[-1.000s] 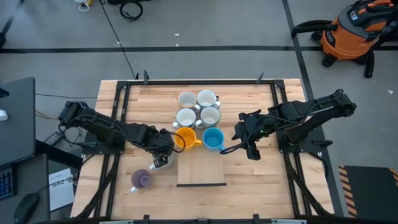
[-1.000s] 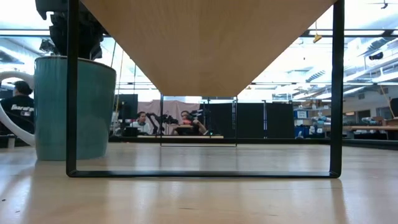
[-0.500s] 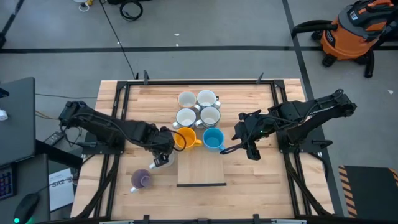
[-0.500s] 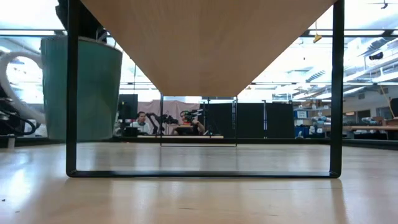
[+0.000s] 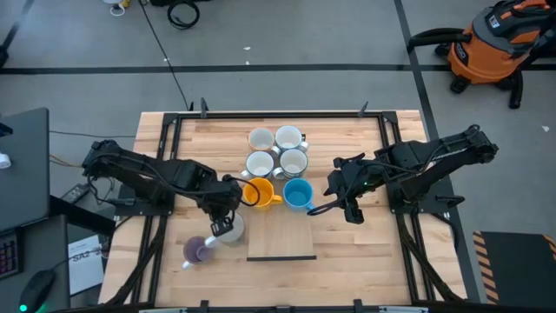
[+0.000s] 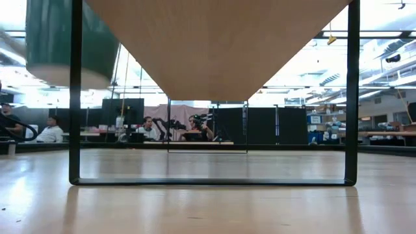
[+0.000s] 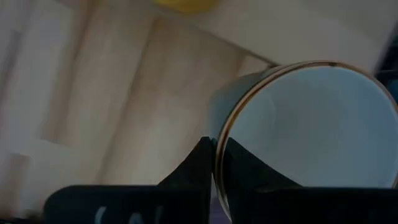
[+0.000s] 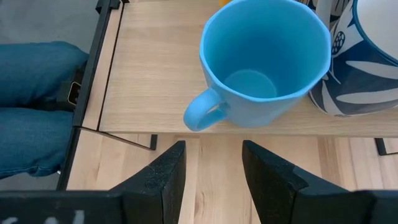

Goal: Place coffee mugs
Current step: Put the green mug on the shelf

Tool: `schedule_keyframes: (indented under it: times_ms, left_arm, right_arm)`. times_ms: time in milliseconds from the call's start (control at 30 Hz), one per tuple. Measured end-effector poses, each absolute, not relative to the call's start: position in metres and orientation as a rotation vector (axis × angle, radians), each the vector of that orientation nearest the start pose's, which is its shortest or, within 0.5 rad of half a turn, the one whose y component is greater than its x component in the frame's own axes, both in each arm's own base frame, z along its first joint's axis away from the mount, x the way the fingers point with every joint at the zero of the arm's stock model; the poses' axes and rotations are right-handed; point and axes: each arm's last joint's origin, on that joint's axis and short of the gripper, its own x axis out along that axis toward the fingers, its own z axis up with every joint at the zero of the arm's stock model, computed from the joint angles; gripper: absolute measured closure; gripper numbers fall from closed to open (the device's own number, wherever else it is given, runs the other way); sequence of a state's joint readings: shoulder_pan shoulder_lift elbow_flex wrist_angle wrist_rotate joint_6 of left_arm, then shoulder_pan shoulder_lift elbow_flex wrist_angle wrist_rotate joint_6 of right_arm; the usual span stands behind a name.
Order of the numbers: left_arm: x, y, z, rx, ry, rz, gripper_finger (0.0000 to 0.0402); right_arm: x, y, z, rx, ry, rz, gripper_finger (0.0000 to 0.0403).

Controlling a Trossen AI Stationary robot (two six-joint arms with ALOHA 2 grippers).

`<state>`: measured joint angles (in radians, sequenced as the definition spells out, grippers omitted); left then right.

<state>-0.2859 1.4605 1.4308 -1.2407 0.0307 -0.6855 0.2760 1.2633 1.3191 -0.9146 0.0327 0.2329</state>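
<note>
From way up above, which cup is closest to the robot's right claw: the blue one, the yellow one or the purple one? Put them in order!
Going out from the right gripper in the high view:
1. Blue mug, right beside it on the shelf.
2. Yellow mug, just past the blue one.
3. Purple mug, far over by the left arm, on the table.

A robotics lab; open hall with ceiling strip lights (image 6: 383, 49), seated people (image 6: 148, 125), shop vacuum (image 5: 491, 43).

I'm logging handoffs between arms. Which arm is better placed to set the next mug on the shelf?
Left, probably. The left gripper already grips a teal-green mug by its rim, lifted beside the wooden shelf. The right gripper is open and empty, just short of the blue mug.
</note>
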Motion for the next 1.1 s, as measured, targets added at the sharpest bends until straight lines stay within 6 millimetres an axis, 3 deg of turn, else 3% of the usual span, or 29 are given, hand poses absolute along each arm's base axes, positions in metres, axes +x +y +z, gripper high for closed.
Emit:
schedule_keyframes:
  times_ms: [500,800,1100]
  left_arm:
    - [0.248,-0.095,0.389,-0.678,1.196,0.044,0.0375]
    - [0.257,-0.093,0.439,-0.761,0.866,-0.049,0.0375]
    - [0.271,-0.081,0.462,-0.735,0.652,-0.112,0.0375]
  right_arm:
    - [0.236,0.066,0.355,0.085,0.871,0.128,0.0238]
    - [0.236,0.066,0.356,0.085,0.870,0.128,0.0238]
    - [0.236,0.066,0.355,0.098,0.873,0.129,0.0238]
